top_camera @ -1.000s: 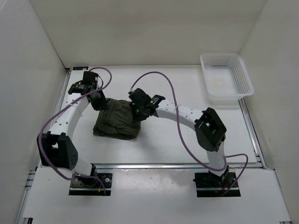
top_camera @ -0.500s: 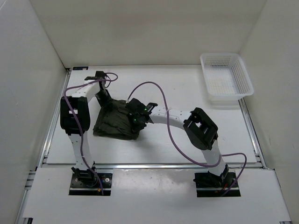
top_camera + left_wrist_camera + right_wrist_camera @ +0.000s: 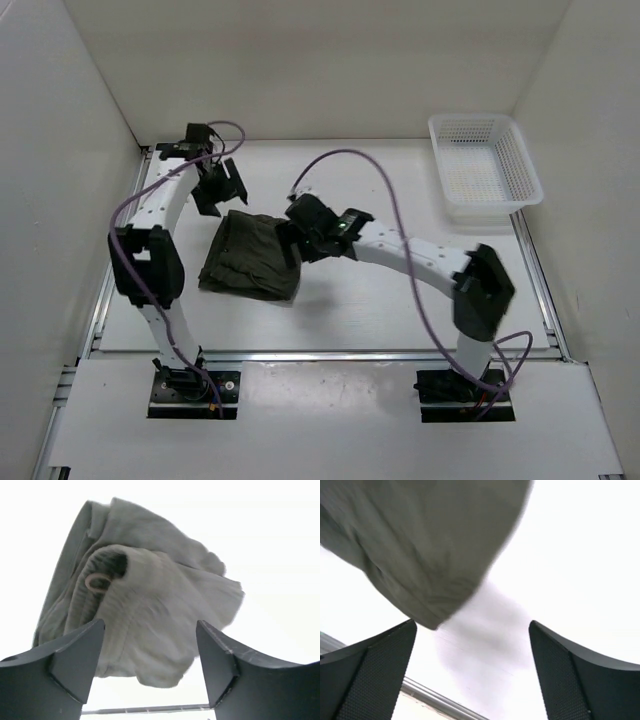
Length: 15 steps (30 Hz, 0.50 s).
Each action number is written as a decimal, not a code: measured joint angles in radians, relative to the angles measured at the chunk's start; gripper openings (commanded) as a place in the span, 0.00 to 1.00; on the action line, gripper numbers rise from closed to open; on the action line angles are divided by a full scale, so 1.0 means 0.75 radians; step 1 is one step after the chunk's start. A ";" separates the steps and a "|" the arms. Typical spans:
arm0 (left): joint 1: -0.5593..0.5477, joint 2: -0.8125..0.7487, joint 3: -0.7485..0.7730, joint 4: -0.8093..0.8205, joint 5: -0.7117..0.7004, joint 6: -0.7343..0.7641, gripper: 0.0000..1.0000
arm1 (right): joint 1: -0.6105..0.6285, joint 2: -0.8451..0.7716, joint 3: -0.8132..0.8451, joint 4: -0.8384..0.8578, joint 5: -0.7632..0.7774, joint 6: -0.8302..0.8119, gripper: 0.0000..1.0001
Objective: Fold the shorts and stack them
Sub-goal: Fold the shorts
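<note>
The shorts (image 3: 248,260) lie on the white table (image 3: 380,310), a bit left of the middle. They are dark green and folded into a thick, lumpy bundle. The near edge of the bundle is wider than the far edge. The left hand (image 3: 150,622) is just past the far left corner of the shorts. Its two dark fingers (image 3: 75,655) are wide apart and hold nothing. Its own camera looks between the fingers at the shorts, which are in a soft heap on the table. From there you can see the wrinkly waistband curled over, with a small light ring (image 3: 97,582) in it. The right hand (image 3: 472,622) is at the far right side of the shorts. Its fingers (image 3: 370,675) are wide apart too, and nothing is between them but bare table. In its own camera, a rounded edge of the green cloth fills the top left, and a soft shadow falls on the table beside it. From above, I cannot tell if this hand touches the cloth. A white basket (image 3: 487,212) with little holes sits at the far right corner of the table, well apart from the shorts. A purple cable (image 3: 385,190) loops over each arm.
</note>
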 measured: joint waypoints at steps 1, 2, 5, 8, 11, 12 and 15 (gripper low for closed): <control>-0.002 -0.058 0.033 -0.011 0.001 0.010 0.87 | -0.001 -0.084 -0.012 -0.012 0.076 -0.005 1.00; -0.003 -0.128 0.058 -0.019 0.003 0.020 0.87 | -0.002 -0.172 -0.025 -0.025 0.148 -0.006 1.00; -0.004 -0.372 0.087 -0.030 0.007 0.054 0.87 | -0.011 -0.408 -0.075 -0.073 0.358 0.008 1.00; -0.004 -0.637 0.022 -0.013 0.008 0.068 0.88 | -0.037 -0.570 -0.156 -0.154 0.529 0.050 1.00; -0.004 -0.921 -0.156 0.035 0.008 0.064 0.88 | -0.065 -0.646 -0.258 -0.275 0.657 0.119 1.00; -0.004 -1.001 -0.222 0.047 0.007 0.062 0.90 | -0.069 -0.661 -0.295 -0.314 0.689 0.145 1.00; -0.005 -1.204 -0.418 0.073 -0.017 0.045 0.90 | -0.070 -0.711 -0.402 -0.417 0.751 0.229 1.00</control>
